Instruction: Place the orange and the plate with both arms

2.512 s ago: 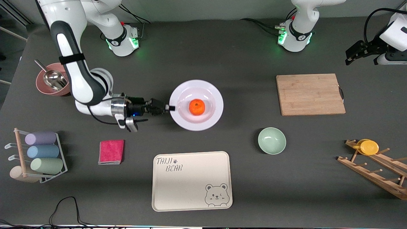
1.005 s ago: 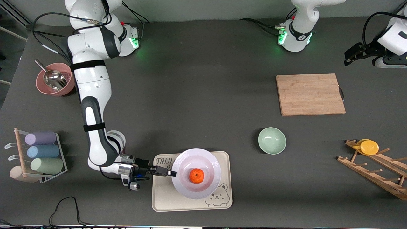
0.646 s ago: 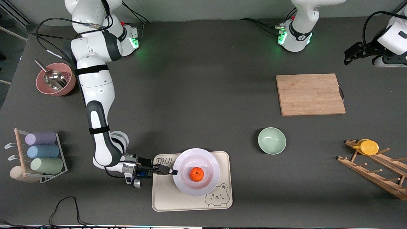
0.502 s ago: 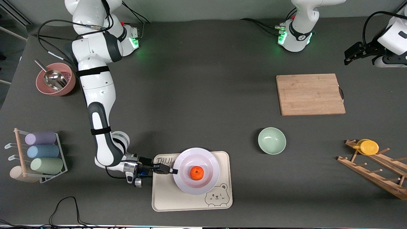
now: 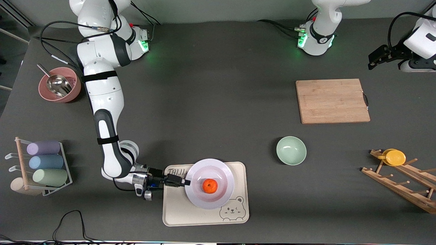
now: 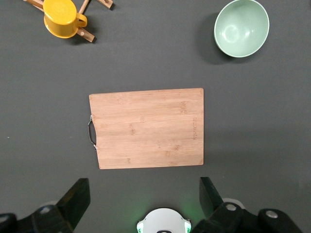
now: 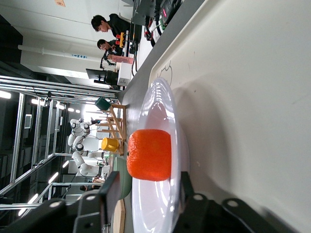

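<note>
The orange (image 5: 210, 185) lies in the middle of the white plate (image 5: 221, 172). The plate rests on the cream bear-printed tray (image 5: 190, 214), near the front camera. My right gripper (image 5: 185, 182) is low at the plate's rim on the side toward the right arm's end of the table. In the right wrist view its jaws stand apart, one above and one below the rim, with the plate (image 7: 160, 102) and orange (image 7: 149, 154) right in front of the right gripper (image 7: 148, 194). My left gripper (image 5: 373, 63) waits open and empty, up in the air at the left arm's end of the table, and it also shows in the left wrist view (image 6: 146, 204).
A mint-green bowl (image 5: 291, 150) stands beside the tray toward the left arm's end. A wooden cutting board (image 5: 332, 101) lies farther from the camera. A yellow cup (image 5: 395, 157) sits on a wooden rack. A pink bowl with a scoop (image 5: 59, 89) and a cup rack (image 5: 41, 168) stand at the right arm's end.
My right arm carried the plate with the orange from the middle of the table to the tray and lowered it there. The left arm has not moved.
</note>
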